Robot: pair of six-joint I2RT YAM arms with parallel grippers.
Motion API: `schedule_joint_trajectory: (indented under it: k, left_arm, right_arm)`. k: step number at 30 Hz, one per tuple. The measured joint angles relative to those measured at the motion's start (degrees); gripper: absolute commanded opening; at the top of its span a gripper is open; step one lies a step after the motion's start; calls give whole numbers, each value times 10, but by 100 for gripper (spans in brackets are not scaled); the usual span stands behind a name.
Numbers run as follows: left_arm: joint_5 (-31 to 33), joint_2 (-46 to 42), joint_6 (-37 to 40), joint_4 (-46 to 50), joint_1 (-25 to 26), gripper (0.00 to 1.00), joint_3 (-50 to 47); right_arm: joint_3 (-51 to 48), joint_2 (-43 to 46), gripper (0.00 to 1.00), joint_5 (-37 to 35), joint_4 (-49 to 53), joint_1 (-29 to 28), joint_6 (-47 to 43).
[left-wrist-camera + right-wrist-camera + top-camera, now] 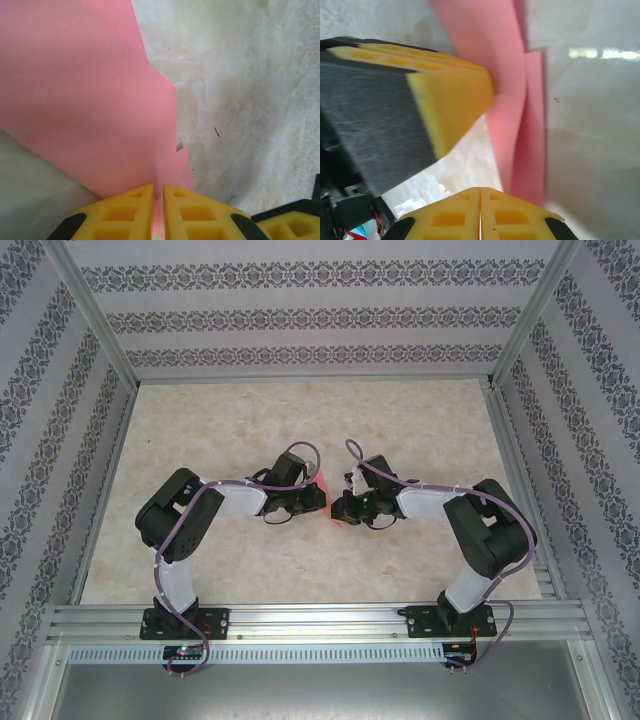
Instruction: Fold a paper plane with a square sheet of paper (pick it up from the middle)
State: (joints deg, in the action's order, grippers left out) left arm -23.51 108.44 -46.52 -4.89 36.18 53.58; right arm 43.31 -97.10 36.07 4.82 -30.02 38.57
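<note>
Pale marbled table, boxed by patterned walls on three sides, with an aluminium rail along the near edge where both arm bases bolt on. Arms bend inward and the wrists meet mid-table, nearer the rail than the far wall. Left gripper: yellow fingers closed to a slit, pinching the sheet; a pink strip shows between the pads. Sheet is folded, its layered edges stepping down the right side in the left wrist view, and it fans up and away from the pinch. From above, a sliver of pink sits between the two wrists. Right gripper: fingers pressed flat together, seam a hairline, yellow on yellow. Sheet's lower edge ends just beside its right-hand fingertip; contact not clear. Crowding: left finger looms large and close in the right wrist view, against the sheet's face. A finger of the right gripper pokes into the bottom right corner of the left wrist view, just beside the left fingers. Purple cables loop off each arm. Open table lies toward the far wall and out to both sides; the tightest spot is between the two grippers.
</note>
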Motion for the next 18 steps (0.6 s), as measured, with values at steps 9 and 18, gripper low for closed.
schedule_joint_trajectory:
  k: [9, 18]
  left_arm:
    - [0, 0, -2, 1, 0, 15, 1]
    - [3, 2, -3, 14, 0, 15, 9]
  right_arm:
    - [2, -20, 8, -7, 18, 0, -15]
    - [11, -26, 8, -19, 36, 0, -32]
